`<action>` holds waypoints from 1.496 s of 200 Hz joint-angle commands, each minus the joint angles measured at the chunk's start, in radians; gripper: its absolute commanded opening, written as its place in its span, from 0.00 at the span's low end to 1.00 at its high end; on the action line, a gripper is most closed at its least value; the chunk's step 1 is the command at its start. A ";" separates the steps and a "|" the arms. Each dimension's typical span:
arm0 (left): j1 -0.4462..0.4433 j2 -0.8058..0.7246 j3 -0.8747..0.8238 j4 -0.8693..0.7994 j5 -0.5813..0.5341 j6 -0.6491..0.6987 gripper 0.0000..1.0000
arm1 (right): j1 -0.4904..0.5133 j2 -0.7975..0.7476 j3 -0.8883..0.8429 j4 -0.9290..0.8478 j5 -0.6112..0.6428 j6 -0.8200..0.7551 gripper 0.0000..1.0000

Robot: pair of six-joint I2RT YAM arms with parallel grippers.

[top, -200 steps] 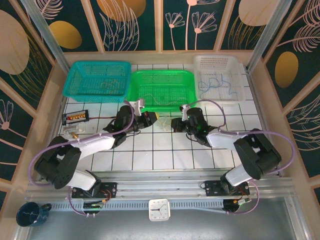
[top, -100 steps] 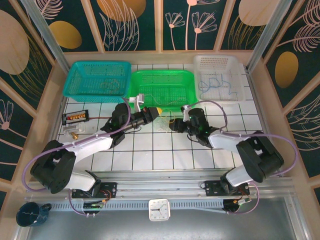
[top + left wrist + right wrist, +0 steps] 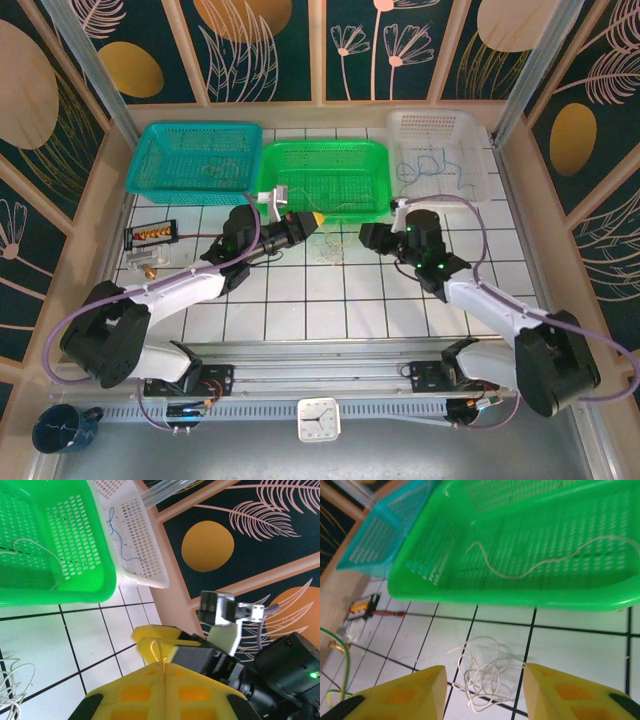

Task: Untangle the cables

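From above, the left gripper (image 3: 312, 219) has its yellow fingers pressed together, its tip aimed across at the right gripper (image 3: 364, 237), whose fingers stand apart. Between the two tips, flat on the tiles (image 3: 300, 300), sits the white clump (image 3: 331, 251) of cables, touched by neither. Beyond both tips is the green basket (image 3: 325, 147), with the teal basket (image 3: 195, 128) off past the left fingers and the white basket (image 3: 440, 120), blue strands (image 3: 437, 165) inside, past the right ones. Over to the left wrist: the fingers are clamped tight, and a thin yellowish strand (image 3: 154, 649) loops up out of the seam between them, pinched there. The white clump is down at the lower left, apart from the fingers, and ahead a pale strand (image 3: 45, 555) lies in the green basket. Now the right wrist: the yellow fingers (image 3: 405, 690) are spread wide with nothing gripped. The white clump lies on the tile just ahead of the gap between them, near the tips, and the green basket is further ahead.
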 commanded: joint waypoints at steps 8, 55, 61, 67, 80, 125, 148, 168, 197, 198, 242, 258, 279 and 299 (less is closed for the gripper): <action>0.000 -0.022 0.025 0.008 -0.014 0.015 0.00 | -0.009 -0.089 0.001 -0.029 -0.056 -0.019 0.54; -0.001 -0.017 0.033 0.012 -0.015 0.015 0.00 | 0.047 -0.066 0.057 0.024 -0.124 -0.019 0.59; 0.000 -0.017 0.033 0.012 -0.015 0.015 0.00 | 0.058 -0.051 0.065 0.025 -0.120 -0.023 0.60; 0.000 -0.017 0.033 0.012 -0.016 0.015 0.00 | 0.066 -0.036 0.070 0.032 -0.116 -0.023 0.60; 0.000 -0.017 0.034 0.014 -0.016 0.014 0.00 | 0.072 0.000 0.073 0.057 -0.117 -0.018 0.60; 0.000 -0.026 0.043 0.025 -0.012 -0.002 0.00 | 0.116 0.150 0.067 0.211 -0.121 0.024 0.50; 0.000 -0.034 0.041 0.044 -0.006 -0.022 0.00 | 0.122 0.222 0.069 0.293 -0.112 0.048 0.21; 0.000 -0.046 0.038 0.071 -0.007 -0.048 0.00 | 0.121 0.273 0.066 0.338 -0.105 0.059 0.07; -0.001 -0.067 0.040 0.120 -0.016 -0.093 0.00 | 0.121 0.320 0.039 0.397 -0.084 0.083 0.06; 0.000 -0.068 0.042 0.121 -0.016 -0.095 0.00 | 0.121 0.322 0.039 0.399 -0.084 0.084 0.06; 0.000 -0.097 0.070 0.153 -0.030 -0.131 0.00 | 0.121 0.337 0.007 0.437 -0.062 0.108 0.06; 0.000 -0.103 0.081 0.159 -0.028 -0.140 0.00 | 0.122 0.337 0.007 0.437 -0.059 0.109 0.09; 0.000 -0.109 0.087 0.175 -0.025 -0.156 0.00 | 0.121 0.342 0.008 0.434 -0.054 0.112 0.10; -0.001 -0.115 0.090 0.186 -0.025 -0.168 0.00 | 0.120 0.347 0.010 0.433 -0.052 0.112 0.14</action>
